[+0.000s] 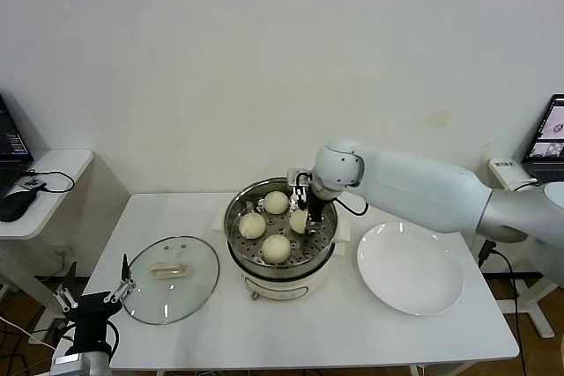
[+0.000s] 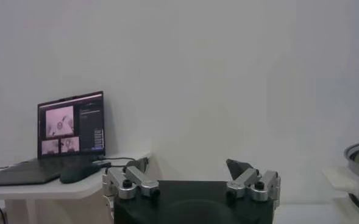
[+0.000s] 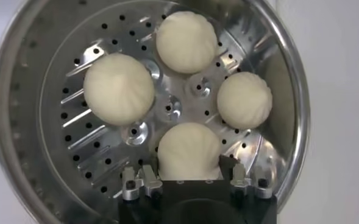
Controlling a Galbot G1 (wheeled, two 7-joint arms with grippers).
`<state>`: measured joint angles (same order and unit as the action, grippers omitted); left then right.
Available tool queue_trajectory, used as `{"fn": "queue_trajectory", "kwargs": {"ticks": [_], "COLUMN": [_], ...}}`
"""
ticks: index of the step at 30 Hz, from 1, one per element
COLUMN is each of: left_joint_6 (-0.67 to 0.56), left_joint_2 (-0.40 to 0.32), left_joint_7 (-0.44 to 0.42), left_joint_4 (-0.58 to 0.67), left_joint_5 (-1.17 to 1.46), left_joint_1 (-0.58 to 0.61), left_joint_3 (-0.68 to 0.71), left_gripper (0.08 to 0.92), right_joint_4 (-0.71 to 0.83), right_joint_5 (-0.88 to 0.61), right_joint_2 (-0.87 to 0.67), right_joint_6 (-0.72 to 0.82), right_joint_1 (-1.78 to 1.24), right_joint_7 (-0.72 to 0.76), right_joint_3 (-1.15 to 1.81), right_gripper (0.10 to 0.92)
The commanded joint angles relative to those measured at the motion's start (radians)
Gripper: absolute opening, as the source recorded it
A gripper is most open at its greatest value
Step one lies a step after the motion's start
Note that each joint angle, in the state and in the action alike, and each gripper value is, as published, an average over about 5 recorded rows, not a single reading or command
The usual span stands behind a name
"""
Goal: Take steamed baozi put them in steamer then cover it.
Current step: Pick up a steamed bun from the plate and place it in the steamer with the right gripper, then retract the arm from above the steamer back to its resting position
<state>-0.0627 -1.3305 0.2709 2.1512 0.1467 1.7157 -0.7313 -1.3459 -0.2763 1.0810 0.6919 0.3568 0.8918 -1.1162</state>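
All four steamed baozi [image 1: 276, 247] sit in the steamer [image 1: 280, 257]. Your right gripper [image 3: 189, 172] straddles the last one, jaws parted. The glass lid [image 1: 169, 277] lies toward your left gripper [image 1: 92, 293], which waits wide open right beside it.

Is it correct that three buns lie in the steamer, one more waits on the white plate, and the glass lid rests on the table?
Not quite. The plate holds nothing. All four buns are in the steamer, as the right wrist view shows, the fourth between the right hand fingers. The glass lid does rest on the table.
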Motion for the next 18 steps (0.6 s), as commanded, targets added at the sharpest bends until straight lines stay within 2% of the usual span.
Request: {"fn": "queue_trajectory", "kwargs": {"ticks": [1, 4, 10, 15, 18], "left_joint_6": [0.001, 0.001, 0.001, 0.001, 0.002], "left_joint_2": [0.001, 0.003, 0.008, 0.009, 0.011], "left_joint_7": [0.000, -0.001, -0.001, -0.002, -0.002], "left_joint_4": [0.001, 0.000, -0.001, -0.005, -0.008], "left_joint_5": [0.000, 0.002, 0.007, 0.006, 0.004], "left_joint_1": [0.000, 0.000, -0.001, -0.007, -0.010], "left_joint_3": [-0.003, -0.008, -0.014, -0.008, -0.005], "left_gripper": [0.823, 0.823, 0.823, 0.823, 0.823], "right_joint_4": [-0.021, -0.070, -0.199, -0.347, -0.424], "right_joint_5": [0.010, -0.016, -0.114, -0.261, -0.307], "right_joint_2": [-0.025, -0.076, -0.229, -0.390, -0.480], "right_joint_6": [0.000, -0.001, -0.001, -0.013, -0.086], "right_joint_1": [-0.009, 0.019, 0.039, -0.087, -0.263], "right_joint_7": [-0.009, 0.000, -0.063, -0.336, -0.541], "right_joint_3": [0.037, 0.074, 0.167, 0.281, 0.417], "right_gripper": [0.772, 0.814, 0.823, 0.823, 0.823]}}
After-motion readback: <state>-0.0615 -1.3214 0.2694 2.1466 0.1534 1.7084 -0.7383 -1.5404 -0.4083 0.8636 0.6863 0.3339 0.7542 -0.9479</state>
